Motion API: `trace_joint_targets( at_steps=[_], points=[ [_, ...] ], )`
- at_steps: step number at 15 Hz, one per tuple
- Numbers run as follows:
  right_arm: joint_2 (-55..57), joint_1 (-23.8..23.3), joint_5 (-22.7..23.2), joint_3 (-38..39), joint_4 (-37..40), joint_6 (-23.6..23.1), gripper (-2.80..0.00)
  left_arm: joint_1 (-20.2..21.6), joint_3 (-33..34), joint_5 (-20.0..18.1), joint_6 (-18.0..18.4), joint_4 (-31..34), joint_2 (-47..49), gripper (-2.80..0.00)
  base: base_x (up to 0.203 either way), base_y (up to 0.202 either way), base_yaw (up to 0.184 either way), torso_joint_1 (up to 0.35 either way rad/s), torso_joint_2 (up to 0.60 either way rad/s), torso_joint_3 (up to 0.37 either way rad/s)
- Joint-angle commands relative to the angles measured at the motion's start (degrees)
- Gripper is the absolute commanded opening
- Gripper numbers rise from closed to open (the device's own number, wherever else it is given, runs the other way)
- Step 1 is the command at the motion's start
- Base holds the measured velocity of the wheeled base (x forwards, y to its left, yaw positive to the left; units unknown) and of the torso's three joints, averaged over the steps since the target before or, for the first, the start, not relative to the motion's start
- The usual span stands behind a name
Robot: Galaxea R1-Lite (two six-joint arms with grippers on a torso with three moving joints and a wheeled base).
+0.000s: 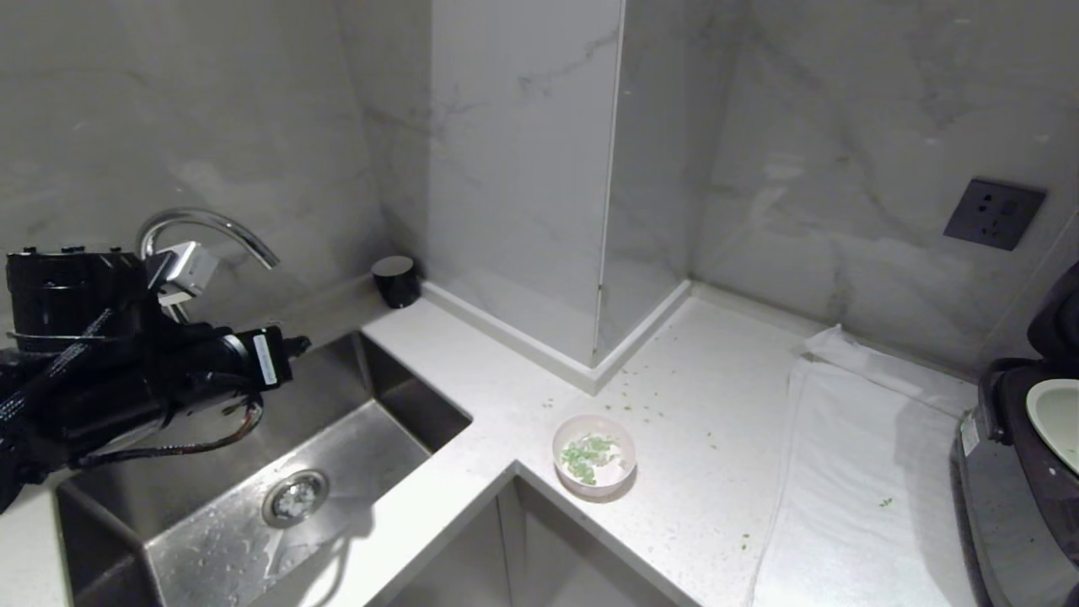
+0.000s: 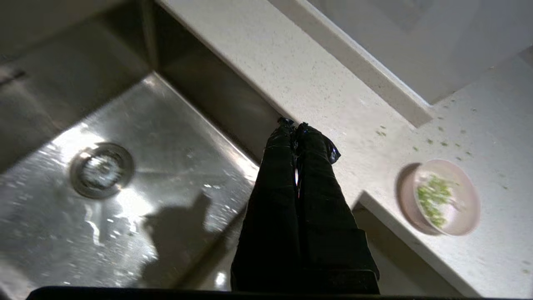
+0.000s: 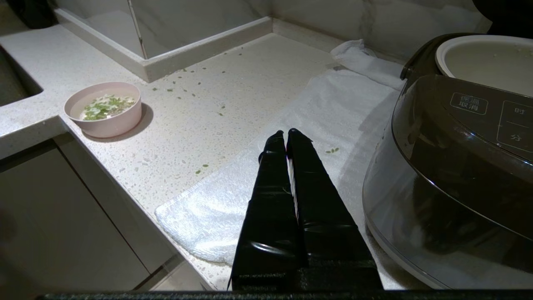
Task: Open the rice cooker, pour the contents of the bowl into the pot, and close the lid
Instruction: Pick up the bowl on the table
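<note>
The pink bowl [image 1: 593, 455] [image 3: 104, 109] sits on the white counter near its inner corner, holding green and white contents [image 1: 588, 455] [image 2: 433, 200]. At the right edge stands the dark brown rice cooker [image 1: 1003, 506] [image 3: 458, 175], its lid [image 1: 1064, 316] raised and the pale pot [image 1: 1058, 417] [image 3: 487, 58] showing inside. My left arm [image 1: 169, 371] hangs over the steel sink. Its left gripper [image 2: 295, 124] is shut and empty, above the sink's edge and apart from the bowl [image 2: 447, 198]. The right gripper [image 3: 286, 132] is shut and empty over the towel beside the cooker.
A white towel [image 1: 860, 472] lies between bowl and cooker. Green bits are scattered on the counter [image 1: 674, 396]. The sink [image 1: 253, 506] with its faucet [image 1: 202, 223] fills the left. A black cup [image 1: 396, 281] stands by the wall, and a wall socket [image 1: 995, 212] is at the right.
</note>
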Motion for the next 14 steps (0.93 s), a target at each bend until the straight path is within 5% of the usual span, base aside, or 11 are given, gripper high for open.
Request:
trace_joint_targets(
  at_steps=[1, 7, 14],
  points=[
    [0.0, 0.0, 0.0, 0.0, 0.0, -0.1, -2.8, -0.9, 5.4, 1.8, 2.7, -5.7, -2.9, -2.8, 0.0, 0.0, 0.0, 0.0, 0.0, 0.0],
    [0.0, 0.0, 0.0, 0.0, 0.0, 0.0, -2.8, -3.9, 13.1, 6.2, 3.9, -10.0, -12.0, -2.8, 0.0, 0.0, 0.0, 0.0, 0.0, 0.0],
    [0.0, 0.0, 0.0, 0.0, 0.0, 0.0, -2.8, -6.4, 24.7, 6.4, 4.0, -9.7, -29.3, -2.8, 0.0, 0.0, 0.0, 0.0, 0.0, 0.0]
  ],
)
